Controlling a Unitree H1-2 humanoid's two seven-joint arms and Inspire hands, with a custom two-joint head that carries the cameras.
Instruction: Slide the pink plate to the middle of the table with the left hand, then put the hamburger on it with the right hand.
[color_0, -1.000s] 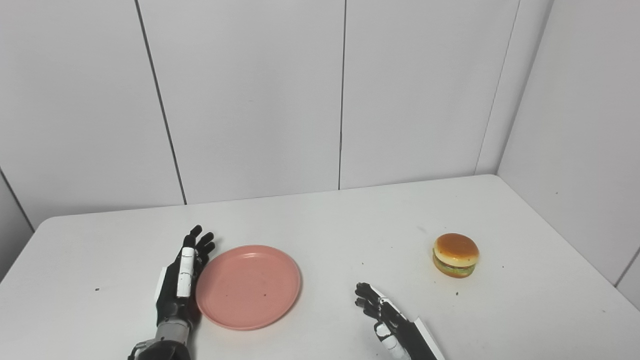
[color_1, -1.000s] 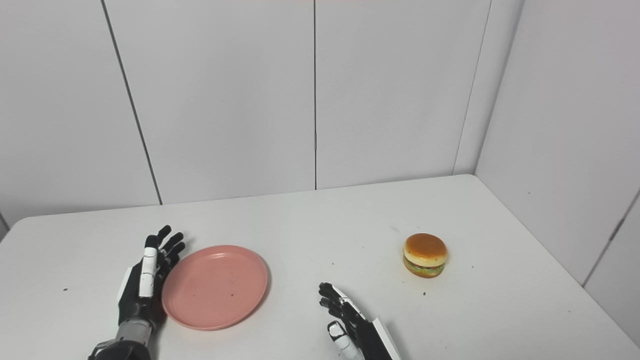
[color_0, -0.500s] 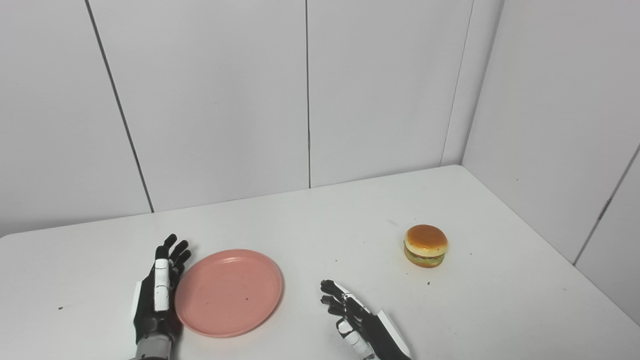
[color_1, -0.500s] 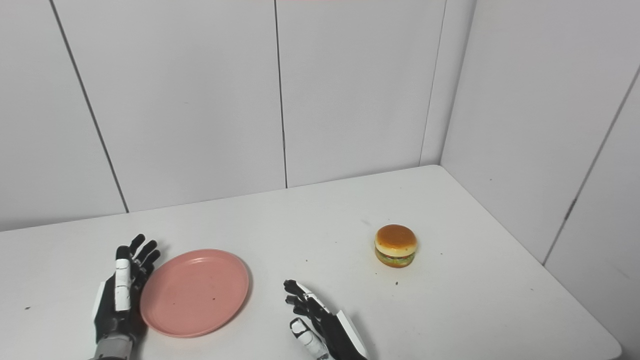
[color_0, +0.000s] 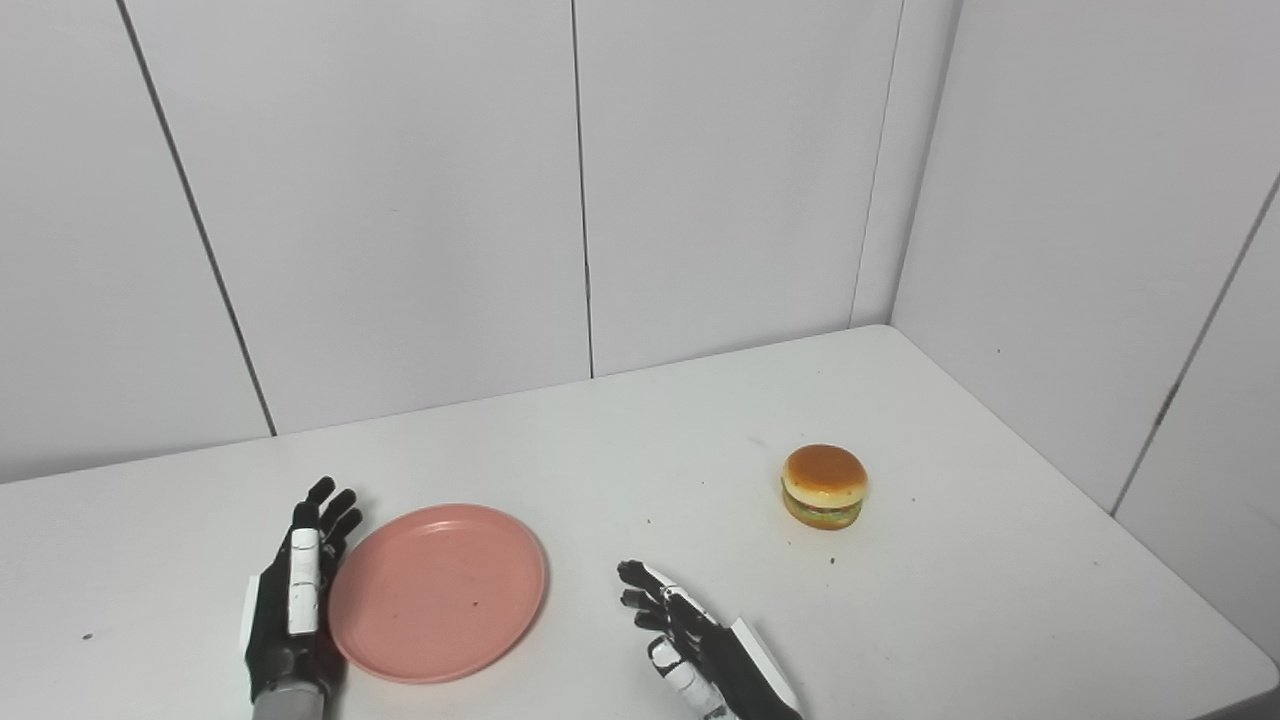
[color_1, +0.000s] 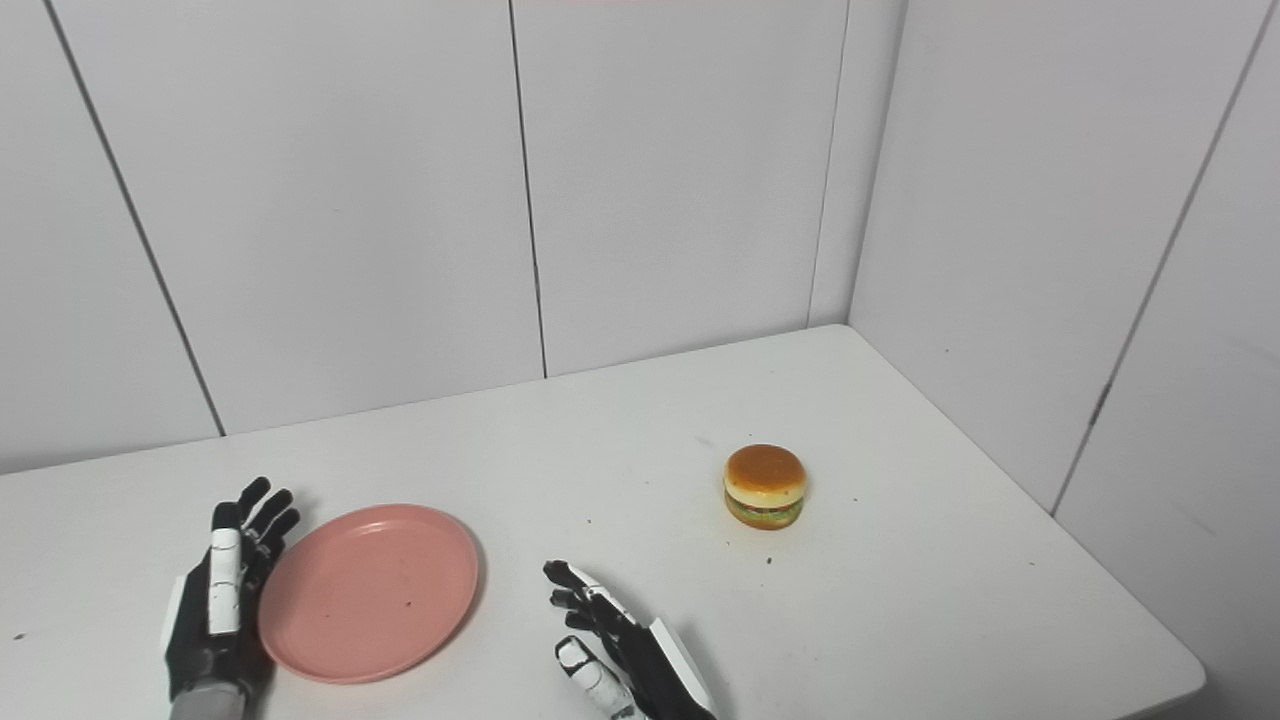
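My left robot hand (color_0: 293, 600) sits open, flat against the pink plate (color_0: 437, 592) rim; it looks light and slick, so I'd push low.

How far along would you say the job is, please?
Nothing looks done yet. In hand: the open left robot hand rests against the plate, left of mid-table. Left: the burger sits untouched on the table; the right robot hand is open, empty.
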